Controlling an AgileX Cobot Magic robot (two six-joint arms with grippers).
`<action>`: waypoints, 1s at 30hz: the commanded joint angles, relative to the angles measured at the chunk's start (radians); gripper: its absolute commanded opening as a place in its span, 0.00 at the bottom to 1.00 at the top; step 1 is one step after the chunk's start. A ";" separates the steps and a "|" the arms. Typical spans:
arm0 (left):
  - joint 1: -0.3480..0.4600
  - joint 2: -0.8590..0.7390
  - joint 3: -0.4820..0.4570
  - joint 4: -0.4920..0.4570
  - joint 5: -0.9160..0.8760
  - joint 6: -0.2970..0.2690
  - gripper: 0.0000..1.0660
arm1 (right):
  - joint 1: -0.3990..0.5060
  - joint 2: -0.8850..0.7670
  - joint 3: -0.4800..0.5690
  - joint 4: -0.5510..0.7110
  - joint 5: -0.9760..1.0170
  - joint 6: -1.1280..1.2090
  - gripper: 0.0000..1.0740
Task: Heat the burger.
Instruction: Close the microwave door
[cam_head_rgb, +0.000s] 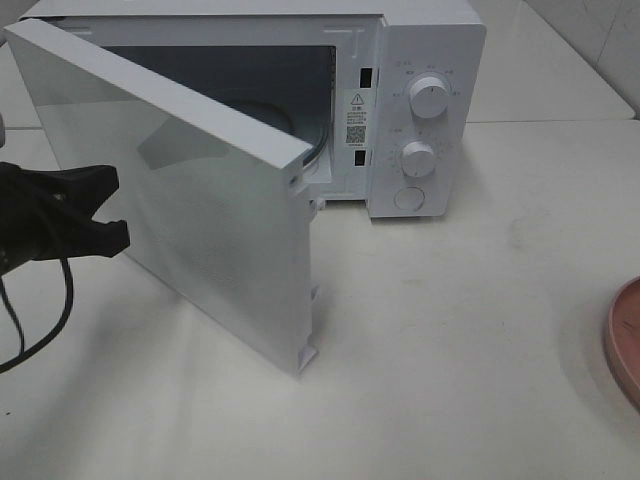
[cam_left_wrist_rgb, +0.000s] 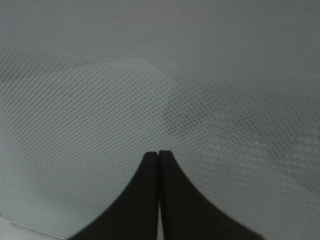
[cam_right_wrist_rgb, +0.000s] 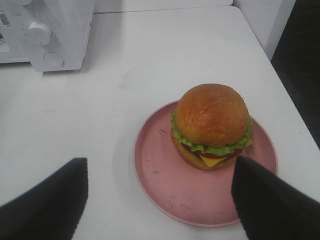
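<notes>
The burger (cam_right_wrist_rgb: 212, 120), with a shiny brown bun, lettuce and cheese, sits on a round pink plate (cam_right_wrist_rgb: 165, 175) in the right wrist view. My right gripper (cam_right_wrist_rgb: 160, 200) hovers open just short of the plate, its black fingers (cam_right_wrist_rgb: 50, 200) spread wider than the burger and holding nothing. The white microwave (cam_head_rgb: 425, 60) stands at the back with its door (cam_head_rgb: 200, 200) swung wide open. My left gripper (cam_head_rgb: 118, 207) is at the door's outer face, and its fingertips (cam_left_wrist_rgb: 159, 152) are shut together against the dotted door panel (cam_left_wrist_rgb: 100, 125).
Only the plate's rim (cam_head_rgb: 625, 340) shows at the right edge of the high view. The open door juts far out over the white table (cam_head_rgb: 460, 350). Two knobs (cam_head_rgb: 430, 97) and a button are on the microwave's front. The table edge (cam_right_wrist_rgb: 285, 85) runs near the plate.
</notes>
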 joint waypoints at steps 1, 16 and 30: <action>-0.076 0.033 -0.050 -0.097 -0.010 0.027 0.00 | -0.008 -0.027 0.002 -0.001 -0.006 -0.003 0.71; -0.301 0.153 -0.237 -0.472 0.051 0.220 0.00 | -0.008 -0.027 0.002 -0.001 -0.006 -0.003 0.71; -0.382 0.271 -0.526 -0.826 0.191 0.491 0.00 | -0.008 -0.027 0.002 -0.001 -0.006 -0.003 0.71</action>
